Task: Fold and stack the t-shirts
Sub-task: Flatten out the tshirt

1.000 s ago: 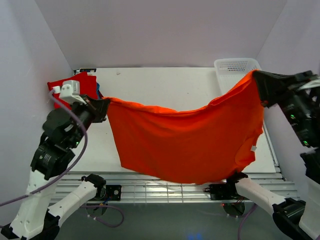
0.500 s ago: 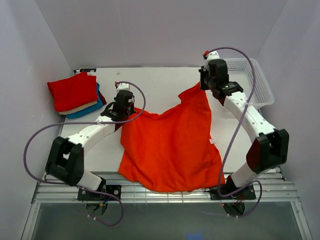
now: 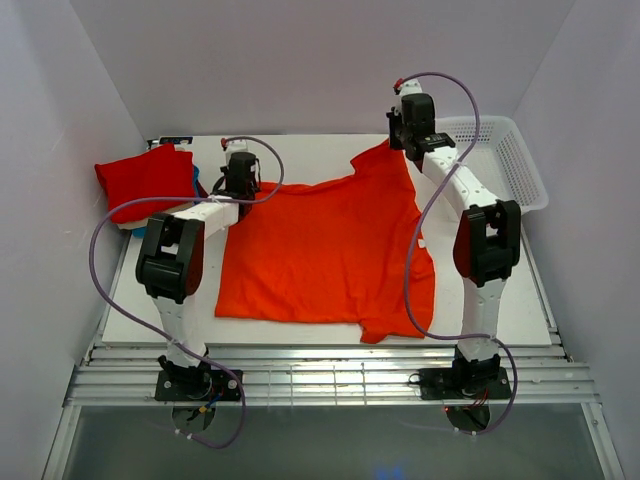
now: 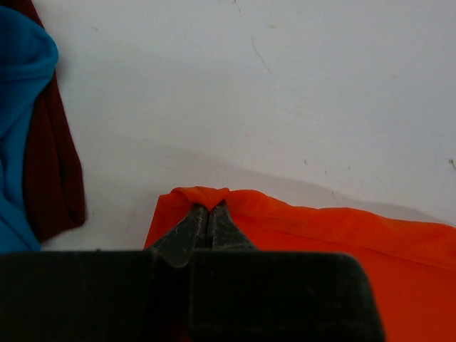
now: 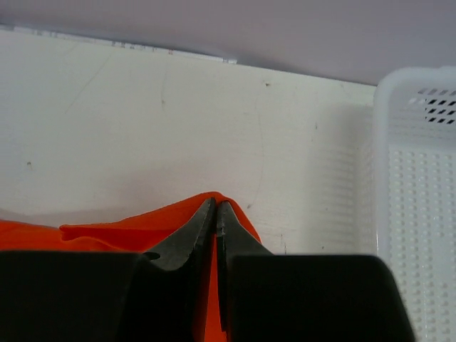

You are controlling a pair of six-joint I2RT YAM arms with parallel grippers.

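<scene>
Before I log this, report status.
Left gripper and right gripper shut on orange t-shirt, far corners. Shirt spread on table. Folded stack, basket apart from it.

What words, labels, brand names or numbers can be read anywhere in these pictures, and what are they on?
No text can be read in any view.
The orange t-shirt is plain cloth with no print or readable label showing.
The folded shirts at the far left show plain colours only.
The white basket shows mesh holes and no lettering.
</scene>
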